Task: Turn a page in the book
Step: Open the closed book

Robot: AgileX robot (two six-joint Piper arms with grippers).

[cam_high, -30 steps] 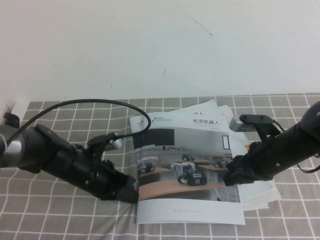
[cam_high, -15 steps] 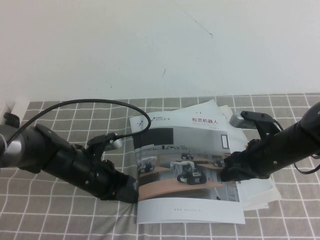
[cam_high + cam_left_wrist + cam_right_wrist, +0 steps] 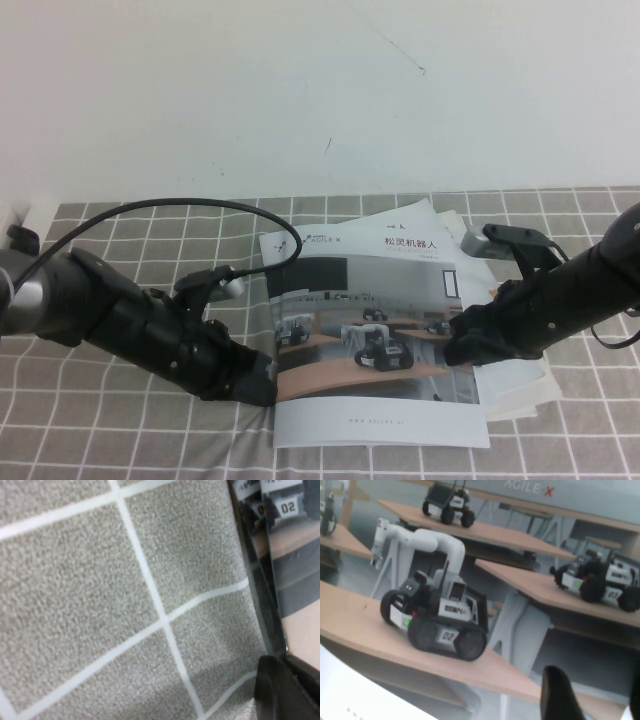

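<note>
In the high view, the book (image 3: 375,335) lay closed at lower centre of the frame on the checked surface (image 3: 100,420), its page (image 3: 370,300) flat and unturned. The left pincer (image 3: 262,380) pressed at the spine edge, lower left of the cover; the right pincer (image 3: 462,350) sat on the cover's right edge. The left was clenched, the right was not.

In the left wrist view, only cloth and the cover's edge showed.

In the right wrist view, 2 dark fingertips (image 3: 560,692) hovered over the cover photo. Judged from this, the turn had not begun.
</note>
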